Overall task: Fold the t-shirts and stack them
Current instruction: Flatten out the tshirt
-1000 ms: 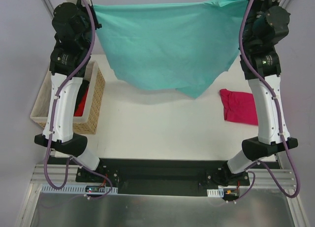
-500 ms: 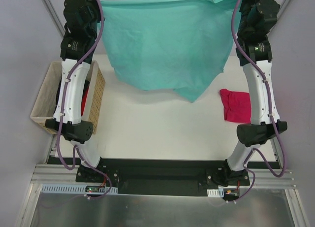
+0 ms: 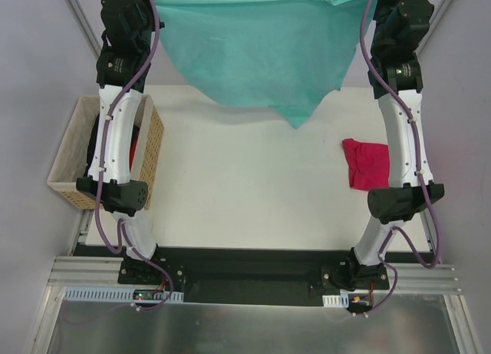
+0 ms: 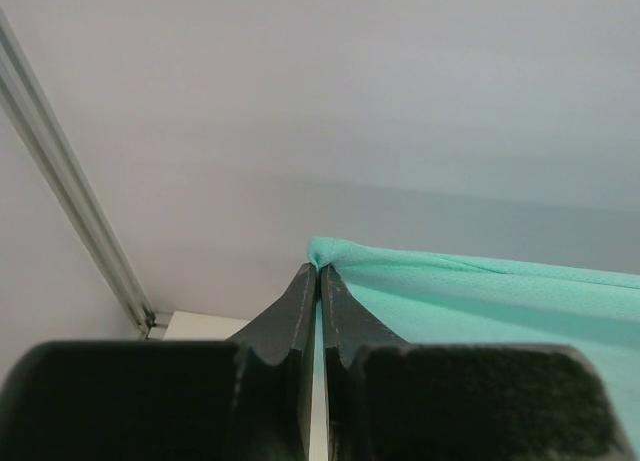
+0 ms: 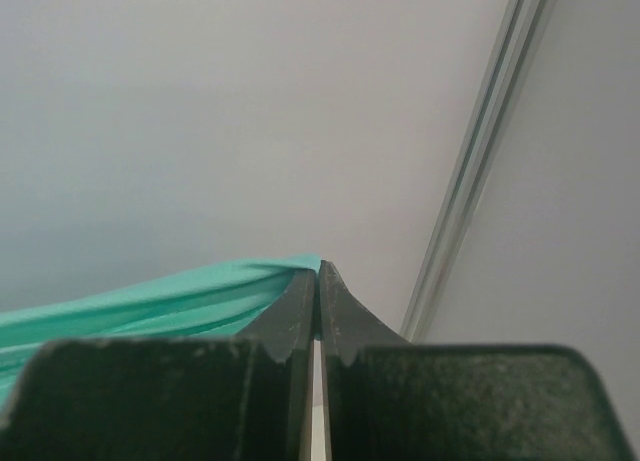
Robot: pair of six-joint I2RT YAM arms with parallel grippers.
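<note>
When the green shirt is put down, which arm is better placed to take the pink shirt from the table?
Probably the right: the pink shirt lies beside the right arm, across the table from the left arm. The left claw and right claw both pinch the green shirt.

Magenta t-shirt point(image 3: 368, 163) right side behind right arm point(image 3: 406, 139); basket point(image 3: 153, 150) contents mostly hidden.

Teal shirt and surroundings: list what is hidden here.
- Top view: left arm hides most of what lies in the basket; red, black scraps show.
- Top view: right arm covers the right edge of the pink shirt.
- Wrist views: only pinched corners of the teal shirt; rest out of frame.
</note>
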